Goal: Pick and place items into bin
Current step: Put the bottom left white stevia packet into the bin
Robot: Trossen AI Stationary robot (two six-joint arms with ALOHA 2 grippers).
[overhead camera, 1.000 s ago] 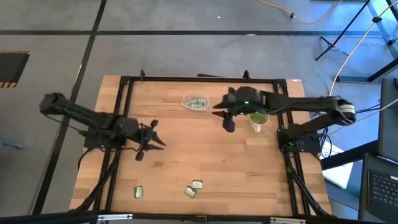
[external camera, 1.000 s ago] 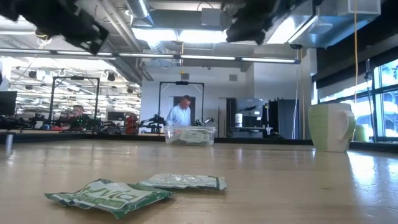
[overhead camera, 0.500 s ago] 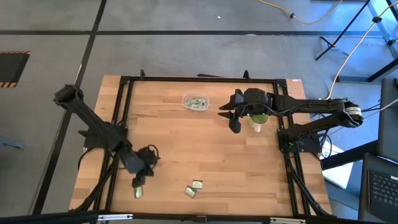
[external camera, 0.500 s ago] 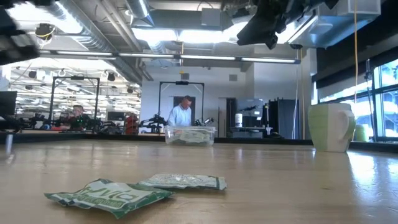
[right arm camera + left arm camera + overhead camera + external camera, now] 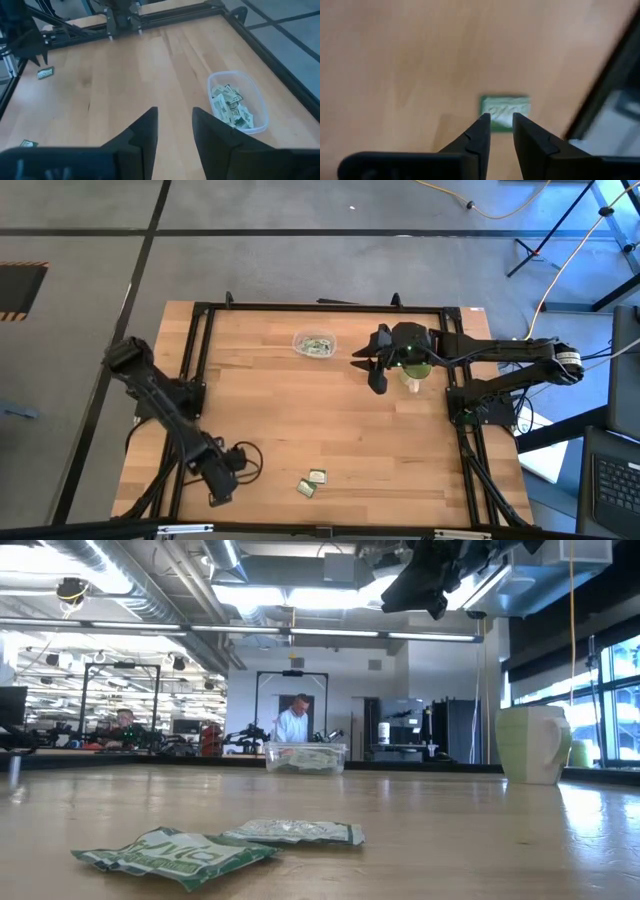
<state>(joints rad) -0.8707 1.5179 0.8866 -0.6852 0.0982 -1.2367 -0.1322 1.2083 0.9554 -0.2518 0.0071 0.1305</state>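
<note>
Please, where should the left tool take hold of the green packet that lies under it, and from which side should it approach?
Probably straight from above. The packet lies flat on the table, so only its thin edges offer a hold. The left tool hangs over it, fingers narrowly apart. Closing across the shorter width, near the middle, looks safest.

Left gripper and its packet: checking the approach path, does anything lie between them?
Nothing: the left wrist view shows bare wood between the left gripper, jaws slightly apart, and the green packet just beyond its tips.
</note>
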